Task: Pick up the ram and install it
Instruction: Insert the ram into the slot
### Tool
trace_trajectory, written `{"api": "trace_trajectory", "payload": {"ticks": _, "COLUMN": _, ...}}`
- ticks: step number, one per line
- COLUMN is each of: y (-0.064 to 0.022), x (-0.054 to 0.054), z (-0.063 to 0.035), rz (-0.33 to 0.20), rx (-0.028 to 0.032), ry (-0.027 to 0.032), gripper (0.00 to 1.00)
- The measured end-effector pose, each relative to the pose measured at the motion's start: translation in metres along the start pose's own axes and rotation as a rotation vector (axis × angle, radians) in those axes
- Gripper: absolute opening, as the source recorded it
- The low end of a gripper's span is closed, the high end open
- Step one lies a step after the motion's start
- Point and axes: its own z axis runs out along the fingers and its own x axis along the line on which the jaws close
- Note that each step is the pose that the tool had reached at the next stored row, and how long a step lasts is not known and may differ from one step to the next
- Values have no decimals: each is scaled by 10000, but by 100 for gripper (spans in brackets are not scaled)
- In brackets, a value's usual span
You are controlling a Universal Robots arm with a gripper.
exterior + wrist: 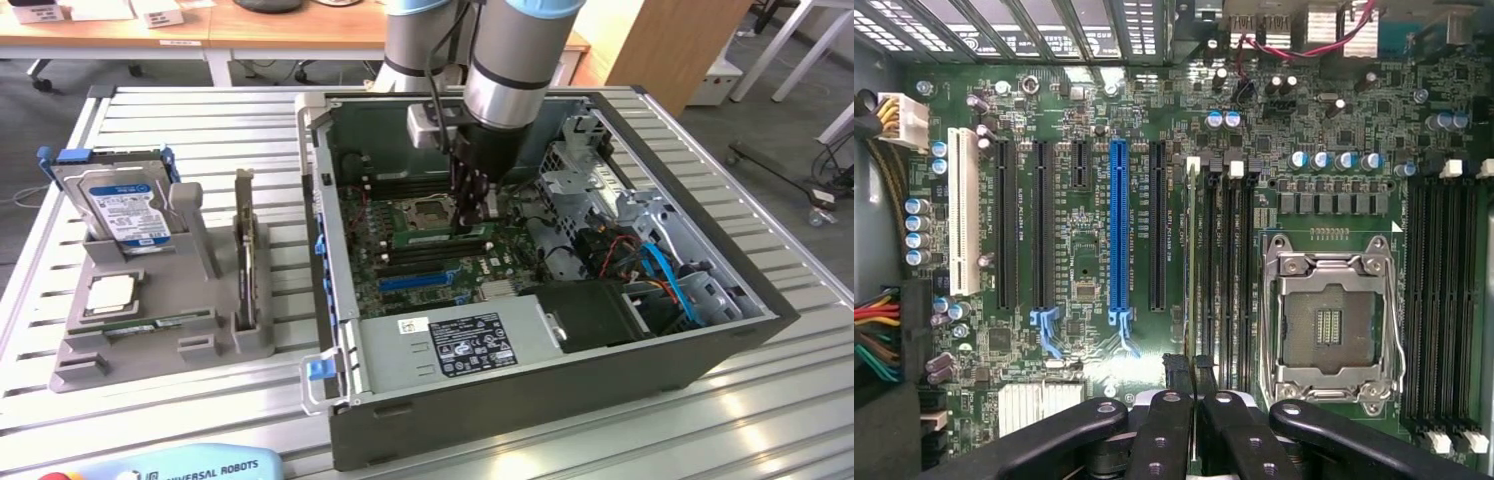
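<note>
The ram [1192, 250] is a thin green stick seen edge-on. It is lined up with the outermost memory slot to the left of the empty processor socket [1332, 325] on the motherboard. My gripper [1189, 365] is shut, with its black fingertips [1176, 368] pinched on either side of the ram's near end. In the exterior view the gripper [469, 222] reaches straight down into the open computer case [534, 390]. Its tips meet the pale green ram [430, 239] just in front of the socket [430, 212].
A grey tray [160, 355] at the exterior view's left holds a hard drive [127, 205], a dark expansion card [244, 250], a square silver chip [110, 292] and another green stick [150, 322]. Inside the case, a power supply [461, 345], drive cages and cables [661, 270] surround the board.
</note>
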Motion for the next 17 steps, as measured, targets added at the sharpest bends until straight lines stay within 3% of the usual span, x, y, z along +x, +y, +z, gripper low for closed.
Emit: {"api": "trace_trajectory", "payload": {"ticks": 17, "y": -1, "x": -6, "z": 40, "rz": 0, "rx": 1, "ry": -1, "gripper": 11}}
